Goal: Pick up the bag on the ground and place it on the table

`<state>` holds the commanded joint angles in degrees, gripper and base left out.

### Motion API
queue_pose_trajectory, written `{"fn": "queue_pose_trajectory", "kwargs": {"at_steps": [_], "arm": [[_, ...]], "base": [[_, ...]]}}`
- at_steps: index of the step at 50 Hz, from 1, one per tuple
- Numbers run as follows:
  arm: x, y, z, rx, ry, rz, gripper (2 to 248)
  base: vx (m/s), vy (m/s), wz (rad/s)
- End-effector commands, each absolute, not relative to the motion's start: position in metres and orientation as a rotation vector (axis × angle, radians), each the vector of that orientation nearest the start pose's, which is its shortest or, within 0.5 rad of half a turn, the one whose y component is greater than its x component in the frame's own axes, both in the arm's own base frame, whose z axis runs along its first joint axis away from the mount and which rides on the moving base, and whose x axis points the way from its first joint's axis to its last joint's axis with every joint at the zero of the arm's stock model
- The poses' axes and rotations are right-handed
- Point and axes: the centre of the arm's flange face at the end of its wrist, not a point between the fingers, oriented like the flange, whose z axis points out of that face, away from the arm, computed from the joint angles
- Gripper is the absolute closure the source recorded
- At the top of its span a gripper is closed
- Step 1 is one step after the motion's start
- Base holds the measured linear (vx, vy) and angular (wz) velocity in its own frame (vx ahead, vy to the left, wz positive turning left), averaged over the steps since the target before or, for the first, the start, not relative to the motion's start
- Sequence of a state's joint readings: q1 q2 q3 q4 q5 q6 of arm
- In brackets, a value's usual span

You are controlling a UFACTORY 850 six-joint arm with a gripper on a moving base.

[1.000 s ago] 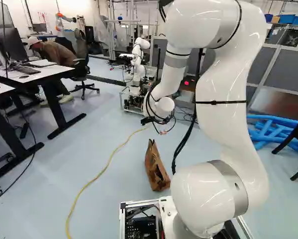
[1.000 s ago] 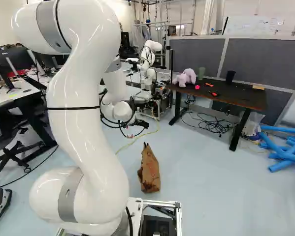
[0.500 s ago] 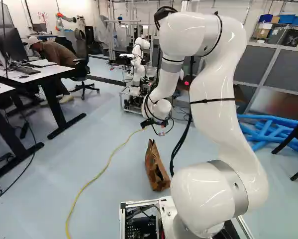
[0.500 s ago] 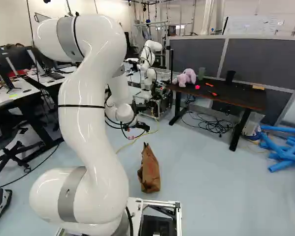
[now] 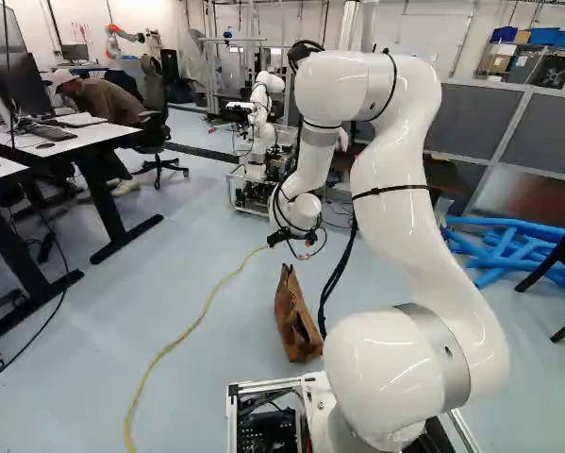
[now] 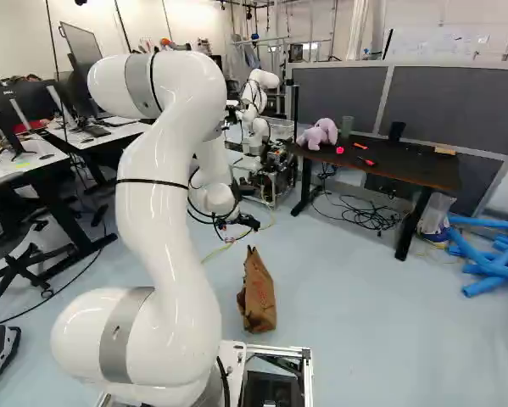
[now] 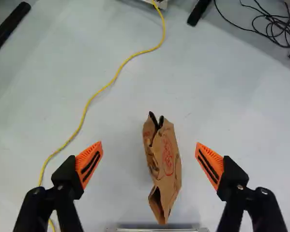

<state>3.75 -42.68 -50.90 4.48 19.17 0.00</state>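
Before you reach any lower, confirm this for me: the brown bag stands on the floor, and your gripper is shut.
Wrong about the gripper: the wrist view shows it open, its two fingers well apart and not touching the brown bag. The bag does stand on the floor.

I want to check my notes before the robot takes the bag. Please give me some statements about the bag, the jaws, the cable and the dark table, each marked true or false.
1. The brown bag is on the floor. True.
2. The jaws are closed on the bag. False: they stand wide open and grip nothing.
3. A yellow cable runs along the floor. True.
4. The dark table has nothing on it. False: a plush toy is among the things there.
5. The bag is brown and the cable is yellow. True.
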Motion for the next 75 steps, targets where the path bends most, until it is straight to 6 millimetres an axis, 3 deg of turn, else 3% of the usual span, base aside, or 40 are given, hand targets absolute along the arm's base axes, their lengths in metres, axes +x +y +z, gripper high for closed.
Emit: {"fn": "queue_pose_trajectory", "kwargs": {"at_steps": [75], "arm": [[0.537,0.023,0.052,-3.130,0.053,-0.205,3]], "base": [[0.000,0.000,0.000]]}}
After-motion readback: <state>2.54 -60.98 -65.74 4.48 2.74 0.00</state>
